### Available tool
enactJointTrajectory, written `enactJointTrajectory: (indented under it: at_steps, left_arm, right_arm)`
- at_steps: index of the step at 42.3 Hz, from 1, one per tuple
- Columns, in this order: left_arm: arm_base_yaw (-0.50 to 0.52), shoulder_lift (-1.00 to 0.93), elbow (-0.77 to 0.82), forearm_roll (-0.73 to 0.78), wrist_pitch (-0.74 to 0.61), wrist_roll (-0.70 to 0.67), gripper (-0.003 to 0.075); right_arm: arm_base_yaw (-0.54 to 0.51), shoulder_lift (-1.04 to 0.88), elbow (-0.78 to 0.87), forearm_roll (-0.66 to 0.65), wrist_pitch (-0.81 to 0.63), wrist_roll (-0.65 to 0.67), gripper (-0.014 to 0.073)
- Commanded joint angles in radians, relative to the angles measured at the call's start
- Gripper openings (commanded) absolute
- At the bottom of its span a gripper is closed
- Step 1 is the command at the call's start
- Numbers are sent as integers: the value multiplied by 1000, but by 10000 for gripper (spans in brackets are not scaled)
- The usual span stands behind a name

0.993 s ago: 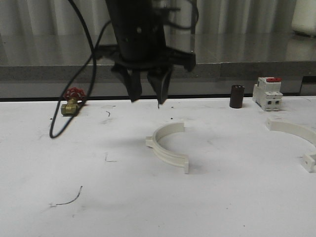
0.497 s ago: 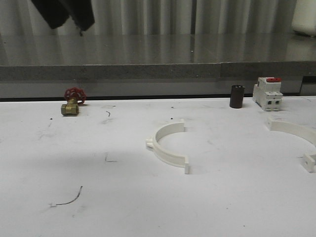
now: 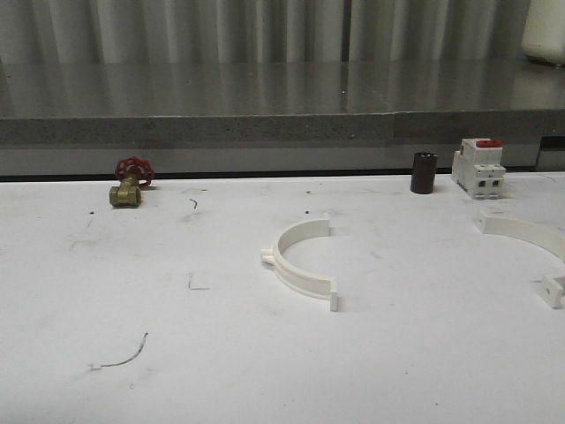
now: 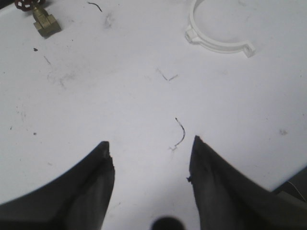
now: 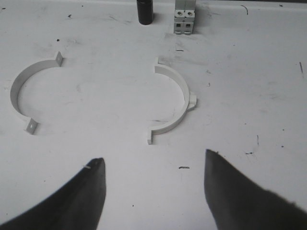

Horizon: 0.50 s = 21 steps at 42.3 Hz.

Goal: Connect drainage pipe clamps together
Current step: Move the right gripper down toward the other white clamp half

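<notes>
Two white half-ring drainage pipe clamps lie flat on the white table. One clamp (image 3: 298,269) is at the centre, opening to the right. The other clamp (image 3: 530,231) lies at the right edge, partly cut off. In the right wrist view they lie side by side with their open sides facing each other, the centre clamp (image 5: 13,93) and the right clamp (image 5: 183,93), a gap apart. My right gripper (image 5: 153,156) is open above the bare table short of them. My left gripper (image 4: 150,142) is open and empty, high over the table, far from the centre clamp (image 4: 216,46).
A brass valve with a red handwheel (image 3: 130,183) sits at the back left. A black cylinder (image 3: 424,172) and a white breaker with a red top (image 3: 478,166) stand at the back right. A grey ledge (image 3: 265,128) borders the table's far side. A thin dark mark is on the table near the front.
A black gripper that hung above the centre clamp in the front view rose up and to the left, then passed beyond that view's edge. The clamps have not moved.
</notes>
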State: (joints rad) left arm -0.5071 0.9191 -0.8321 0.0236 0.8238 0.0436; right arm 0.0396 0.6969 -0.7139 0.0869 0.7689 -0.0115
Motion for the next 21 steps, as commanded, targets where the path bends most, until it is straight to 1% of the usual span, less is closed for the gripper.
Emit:
enactJointTrajectory:
  at_steps: [1,9,16,21]
  left_arm:
    - [0,-88,36,-24,-61,1,356]
    - [0,-203,104,-39,-61,1,356]
    - [0,-230,106,-39,-61,1,356]
    - [0,-230,106,-39,-65,1,356]
  right_arm:
    - [-6,5,-35,-4,-62,-8,477]
    - [-6,5,-35,8,-65,-8,477]
    - [-6,5,-41,3,-71,-8,475]
    - [-6,44,-86,-6,-48,-7,475]
